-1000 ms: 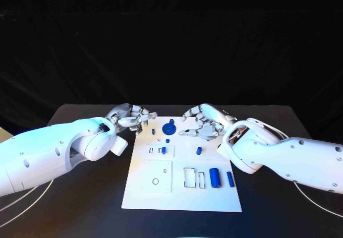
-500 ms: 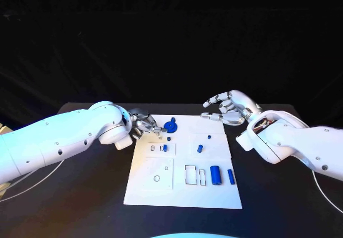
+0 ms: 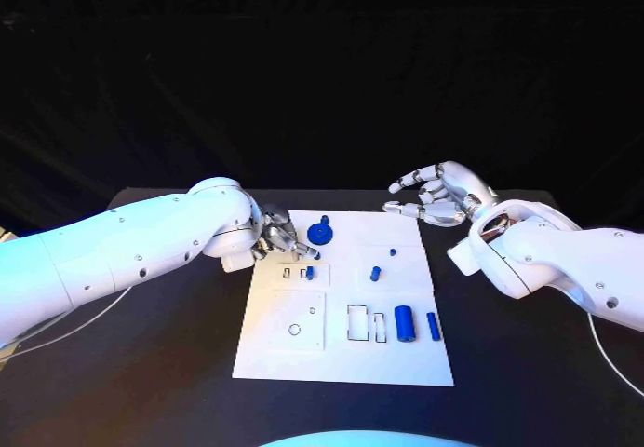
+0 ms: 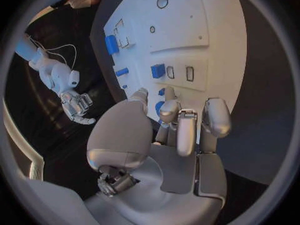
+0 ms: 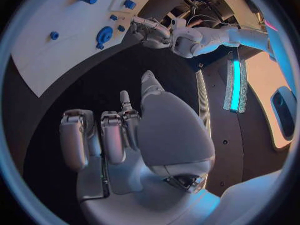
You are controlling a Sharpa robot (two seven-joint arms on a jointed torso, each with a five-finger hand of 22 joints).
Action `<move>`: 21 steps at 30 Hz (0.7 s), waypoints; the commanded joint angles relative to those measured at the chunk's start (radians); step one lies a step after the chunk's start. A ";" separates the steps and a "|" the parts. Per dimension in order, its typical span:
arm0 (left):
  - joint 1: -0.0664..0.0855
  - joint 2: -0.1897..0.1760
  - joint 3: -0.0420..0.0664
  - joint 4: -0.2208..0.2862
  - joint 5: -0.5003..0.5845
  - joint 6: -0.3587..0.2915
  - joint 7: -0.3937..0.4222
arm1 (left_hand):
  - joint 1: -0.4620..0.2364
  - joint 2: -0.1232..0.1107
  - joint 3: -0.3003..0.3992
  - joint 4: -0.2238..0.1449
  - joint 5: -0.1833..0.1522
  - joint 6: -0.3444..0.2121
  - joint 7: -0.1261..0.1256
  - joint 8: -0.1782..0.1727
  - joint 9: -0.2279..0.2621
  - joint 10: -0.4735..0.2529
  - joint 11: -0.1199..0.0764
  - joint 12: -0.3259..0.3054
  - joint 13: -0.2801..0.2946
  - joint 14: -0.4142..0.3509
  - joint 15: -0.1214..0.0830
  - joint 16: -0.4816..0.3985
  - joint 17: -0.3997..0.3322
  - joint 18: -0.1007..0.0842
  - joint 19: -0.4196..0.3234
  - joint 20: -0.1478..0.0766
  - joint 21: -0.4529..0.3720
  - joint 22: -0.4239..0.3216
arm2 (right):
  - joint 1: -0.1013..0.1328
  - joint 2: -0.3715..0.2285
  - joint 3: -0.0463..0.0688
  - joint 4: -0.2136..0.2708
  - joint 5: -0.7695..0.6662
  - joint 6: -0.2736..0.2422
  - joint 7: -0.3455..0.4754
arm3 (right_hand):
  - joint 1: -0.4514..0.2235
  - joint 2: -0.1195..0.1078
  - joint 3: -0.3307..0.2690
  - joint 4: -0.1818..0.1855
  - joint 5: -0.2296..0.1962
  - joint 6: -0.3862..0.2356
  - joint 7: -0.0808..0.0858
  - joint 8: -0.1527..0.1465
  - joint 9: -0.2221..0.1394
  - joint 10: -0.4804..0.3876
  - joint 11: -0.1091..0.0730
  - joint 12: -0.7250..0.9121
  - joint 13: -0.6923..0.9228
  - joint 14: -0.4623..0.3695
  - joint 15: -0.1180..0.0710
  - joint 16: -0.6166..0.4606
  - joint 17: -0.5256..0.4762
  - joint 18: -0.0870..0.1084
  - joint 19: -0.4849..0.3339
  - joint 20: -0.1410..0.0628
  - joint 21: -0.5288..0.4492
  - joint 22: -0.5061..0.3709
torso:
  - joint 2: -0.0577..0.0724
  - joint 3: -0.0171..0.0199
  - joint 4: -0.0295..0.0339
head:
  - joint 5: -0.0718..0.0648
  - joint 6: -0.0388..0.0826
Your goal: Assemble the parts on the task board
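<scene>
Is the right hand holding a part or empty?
Empty. The right hand hovers off the task board, fingers apart; its wrist view shows nothing between its fingers.

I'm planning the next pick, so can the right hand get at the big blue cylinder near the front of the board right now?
Probably yes: the right hand hovers empty off the task board's far right corner, and nothing stands over the big blue cylinder.

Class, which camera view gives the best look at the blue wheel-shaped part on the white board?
The head view: the wheel-shaped part sits unobstructed near the board's far edge, beside the left hand. The right wrist view shows it small and distant. In the left wrist view that hand's fingers mostly cover it.
</scene>
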 commanded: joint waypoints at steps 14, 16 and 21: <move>0.002 0.048 -0.018 -0.028 -0.008 0.076 -0.023 | -0.029 0.004 -0.018 -0.001 -0.014 -0.012 0.002 0.006 0.009 -0.008 0.005 0.004 -0.001 0.054 -0.004 -0.007 0.101 -0.010 0.003 -0.001 0.005 -0.003 | -0.001 0.016 0.000 -0.016 0.010 0.014 -0.002 | -0.012 0.017 -0.007 0.002 0.008 -0.004 -0.003 0.002 0.000 0.002 0.006 -0.005 0.161 0.086 0.003 -0.006 0.185 0.020 0.051 0.007 -0.005 0.190 | 0.000 -0.0004 -0.0016 | 0.000 -0.007; 0.001 0.051 -0.019 -0.030 -0.007 0.080 -0.022 | -0.029 0.004 -0.018 -0.001 -0.014 -0.012 0.002 0.006 0.009 -0.009 0.005 0.003 -0.002 0.054 -0.004 -0.008 0.100 -0.010 0.002 -0.001 0.004 -0.004 | -0.001 0.017 0.000 -0.018 0.010 0.014 -0.003 | -0.012 0.017 -0.007 0.002 0.008 -0.004 -0.003 0.002 0.000 0.002 0.006 -0.005 0.161 0.086 0.003 -0.006 0.185 0.020 0.051 0.007 -0.005 0.190 | -0.001 -0.0003 -0.0011 | -0.001 -0.007; 0.001 0.055 -0.021 -0.032 -0.007 0.088 -0.021 | -0.027 0.005 -0.018 -0.002 -0.014 -0.013 0.002 0.005 0.010 -0.010 0.005 0.003 -0.002 0.054 -0.004 -0.008 0.100 -0.010 0.001 -0.001 0.004 -0.005 | -0.001 0.018 0.000 -0.019 0.010 0.015 -0.005 | -0.012 0.018 -0.008 0.002 0.009 -0.004 -0.003 0.002 0.000 0.002 0.006 -0.005 0.161 0.086 0.003 -0.006 0.185 0.020 0.050 0.007 -0.006 0.190 | -0.001 0.0000 -0.0006 | -0.002 -0.008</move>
